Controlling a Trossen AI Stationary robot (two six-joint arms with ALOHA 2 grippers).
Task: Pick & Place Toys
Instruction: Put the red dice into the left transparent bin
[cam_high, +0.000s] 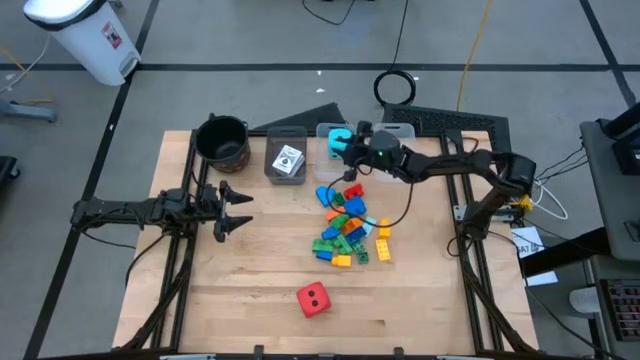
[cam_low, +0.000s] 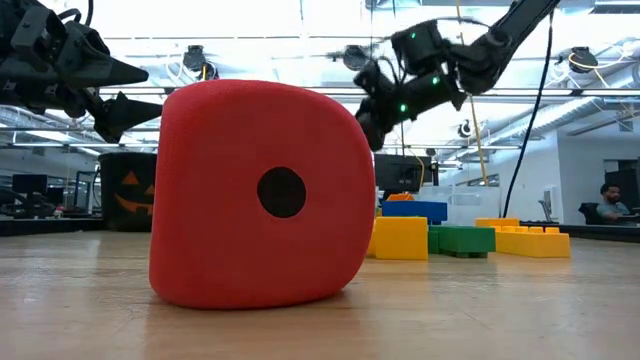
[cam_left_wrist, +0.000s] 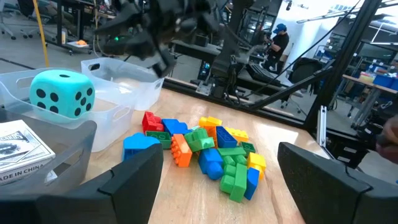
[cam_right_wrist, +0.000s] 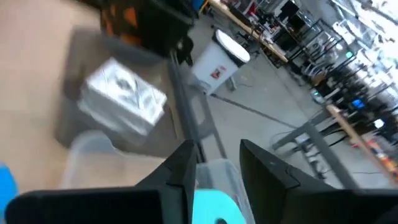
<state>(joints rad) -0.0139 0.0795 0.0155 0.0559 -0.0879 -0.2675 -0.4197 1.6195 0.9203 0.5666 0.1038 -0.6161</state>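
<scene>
A cyan dotted cube (cam_high: 338, 143) (cam_left_wrist: 62, 93) rests inside a clear bin (cam_left_wrist: 127, 99) at the table's far side. My right gripper (cam_high: 347, 150) (cam_right_wrist: 217, 162) hovers just above it, nearly closed, with nothing between the fingers; the cube's top (cam_right_wrist: 214, 210) shows below them. A pile of small coloured bricks (cam_high: 350, 225) (cam_left_wrist: 208, 152) lies on the table mid-right. A red dotted cube (cam_high: 313, 298) (cam_low: 260, 195) sits near the front edge. My left gripper (cam_high: 238, 210) (cam_left_wrist: 217, 180) waits open at the table's left, above the surface.
A grey bin (cam_high: 287, 160) holding white cards (cam_right_wrist: 124, 99) stands left of the clear bin. A black pot (cam_high: 222, 140) (cam_low: 130, 190) is farther left. A second clear bin (cam_high: 398, 130) sits at the back right. Bare wood lies between the pile and the left arm.
</scene>
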